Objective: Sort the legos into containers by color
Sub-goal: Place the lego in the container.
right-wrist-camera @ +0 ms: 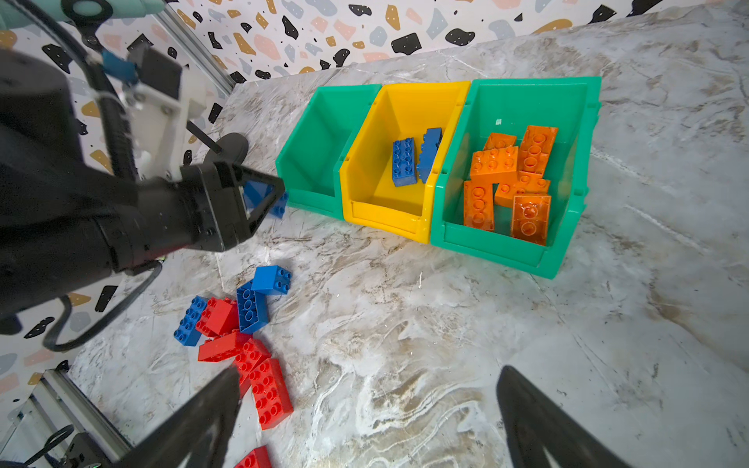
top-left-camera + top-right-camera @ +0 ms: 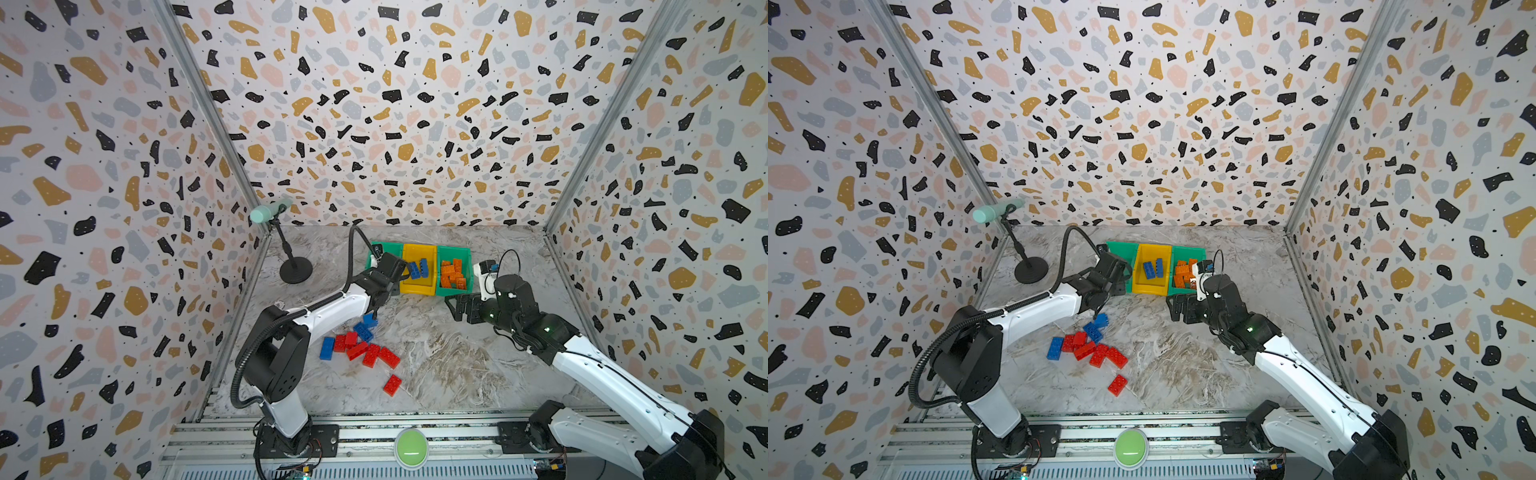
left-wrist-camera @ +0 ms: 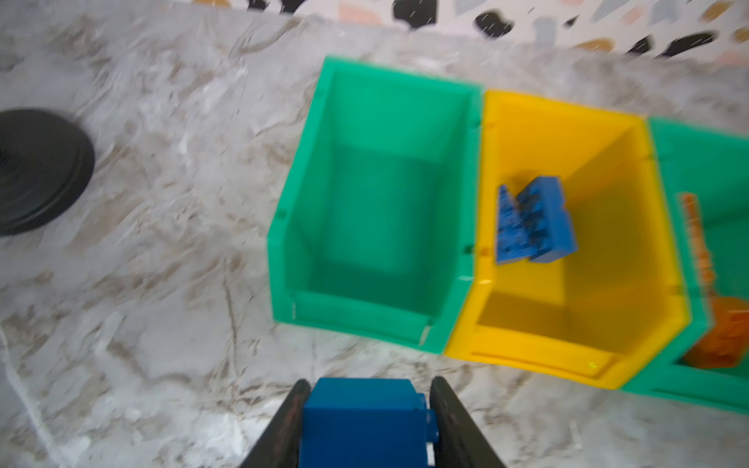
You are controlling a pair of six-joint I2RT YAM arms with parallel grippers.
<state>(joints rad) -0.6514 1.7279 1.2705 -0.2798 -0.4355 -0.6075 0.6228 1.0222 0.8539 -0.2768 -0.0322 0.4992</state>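
— Toward the lower middle of both top views, what lies on the marble table [image 2: 457, 365]?

— A loose heap of red and blue legos [image 2: 360, 345], touching one another. One red brick [image 2: 392, 385] lies apart, nearer the bottom of the frame.

— And the bins?

— Three in a row above the heap, sides touching. At left is a green bin [image 2: 384, 249], partly hidden by the left arm [image 2: 332, 311]. Next comes a yellow bin [image 2: 417, 286] with two blue bricks [image 2: 419, 269] inside. At right, a second green bin [image 2: 455, 291] holds the orange bricks [image 2: 453, 274] (a pale mark [image 1: 498, 121] on its inner wall is too small to read).

— The claws?

— The left gripper [image 3: 367, 389] is clamped on a blue brick [image 3: 360, 425], clear of the heap and just in front of the left-hand green bin. The right gripper [image 1: 369, 381] has its fingers spread wide over bare marble. In both top views it sits right of the heap, just below the bin of orange bricks.
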